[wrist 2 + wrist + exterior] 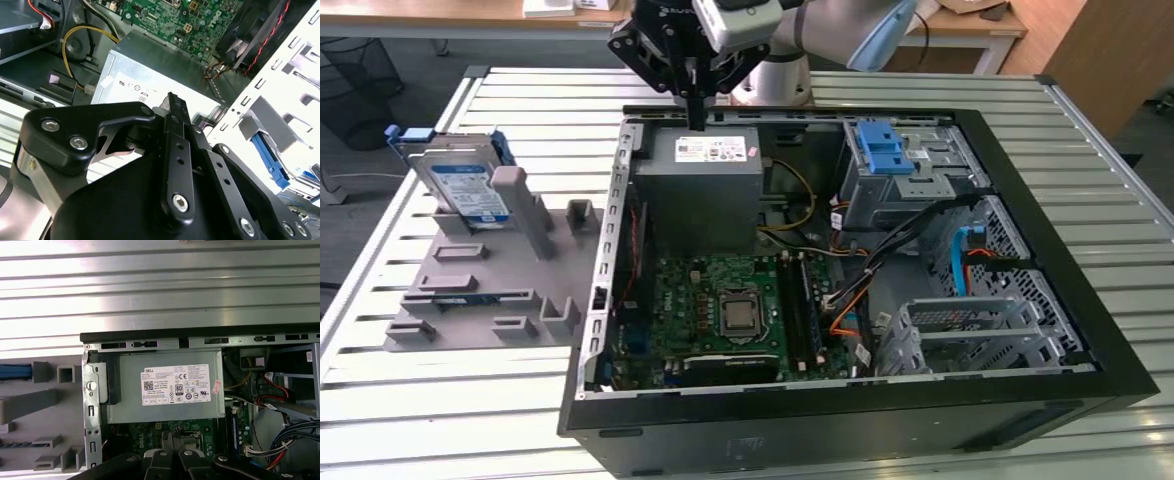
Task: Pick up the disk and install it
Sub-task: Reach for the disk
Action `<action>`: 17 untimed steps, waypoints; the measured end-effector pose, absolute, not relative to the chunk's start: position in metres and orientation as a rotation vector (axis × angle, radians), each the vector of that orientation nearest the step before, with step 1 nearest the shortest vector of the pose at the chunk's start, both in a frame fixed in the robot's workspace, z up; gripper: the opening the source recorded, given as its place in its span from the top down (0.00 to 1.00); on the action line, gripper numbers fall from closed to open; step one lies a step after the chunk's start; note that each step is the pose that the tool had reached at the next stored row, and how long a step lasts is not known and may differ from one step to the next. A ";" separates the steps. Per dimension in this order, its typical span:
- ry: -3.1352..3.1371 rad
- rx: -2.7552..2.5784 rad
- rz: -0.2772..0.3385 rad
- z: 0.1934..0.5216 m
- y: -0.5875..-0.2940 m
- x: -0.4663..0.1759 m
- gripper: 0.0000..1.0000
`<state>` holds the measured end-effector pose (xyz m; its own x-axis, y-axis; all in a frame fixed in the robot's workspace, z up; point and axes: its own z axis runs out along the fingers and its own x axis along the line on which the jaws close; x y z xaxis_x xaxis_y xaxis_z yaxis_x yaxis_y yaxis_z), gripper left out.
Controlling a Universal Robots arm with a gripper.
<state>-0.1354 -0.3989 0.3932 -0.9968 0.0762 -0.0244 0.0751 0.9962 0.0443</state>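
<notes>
Above the grey power supply box (707,185) inside the open computer case (854,425), the gripper (698,118) hangs pointing straight down. Its fingers (172,442) are pinched together with nothing between them, as far as I can see in both wrist views. So no grab yet. The disk (464,185) isn't in the case at all. It's parked out on the bench (440,400) in the grey holder (494,290), off toward the exterior view's left and well apart from the fingers, with the case wall in between. It stands on end in its slot, long axis pretty much upright with a slight lean, label face toward the exterior camera and the blue rail frame wrapping its edges. Only one arm here, so the gap that matters is sideways, from the power supply box across to the holder.
</notes>
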 end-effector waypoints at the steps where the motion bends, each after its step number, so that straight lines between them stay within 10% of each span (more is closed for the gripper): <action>1: 3.112 0.118 0.068 0.393 -0.399 -0.135 0.89; 17: 3.112 0.118 0.068 0.393 -0.399 -0.143 0.89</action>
